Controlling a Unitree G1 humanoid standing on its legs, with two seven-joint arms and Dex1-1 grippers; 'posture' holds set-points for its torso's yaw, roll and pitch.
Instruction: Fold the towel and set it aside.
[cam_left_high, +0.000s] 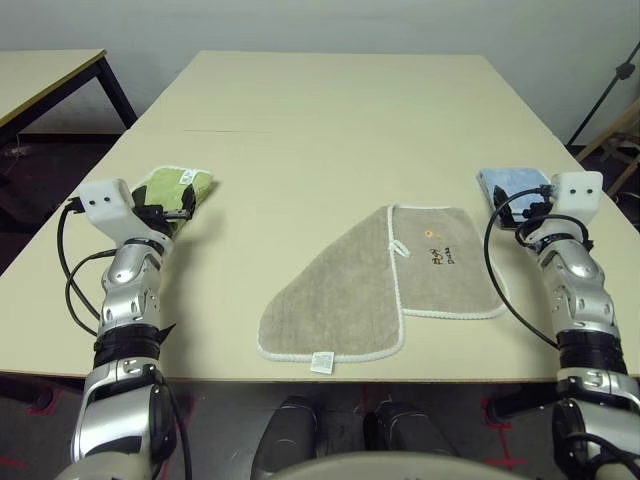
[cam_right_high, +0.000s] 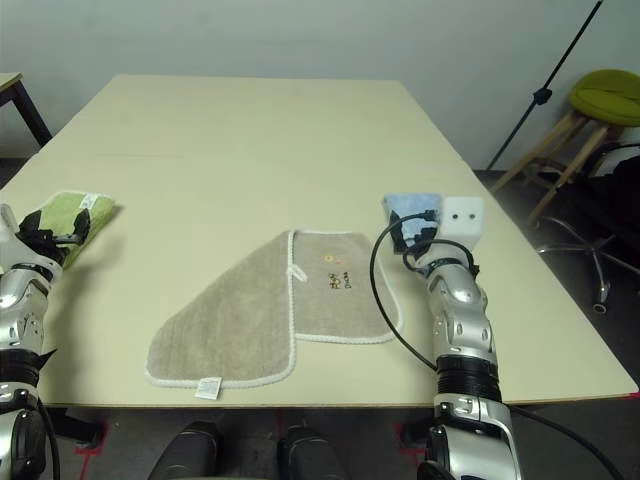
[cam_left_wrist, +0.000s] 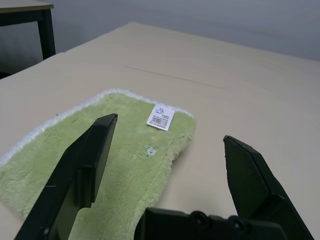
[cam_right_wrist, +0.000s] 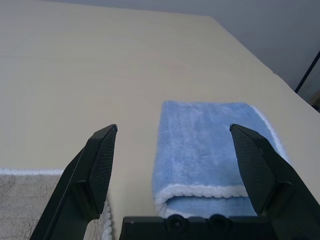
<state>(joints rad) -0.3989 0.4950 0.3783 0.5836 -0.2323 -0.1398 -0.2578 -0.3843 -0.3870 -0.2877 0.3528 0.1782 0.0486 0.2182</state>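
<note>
Beige-tan terry towel with white stitched edging (cam_left_high: 385, 285) lies partly folded at lower centre of pale counter (cam_left_high: 330, 110), white tag at near edge. Left hand (cam_left_wrist: 167, 145) spread wide, empty, above lime-green folded towel (cam_left_wrist: 95, 160) at frame left. Right hand (cam_right_wrist: 172, 145) spread wide, empty, above light blue folded towel (cam_right_wrist: 210, 145) at frame right.

light: even, bright — shadows: soft | blur: none
</note>
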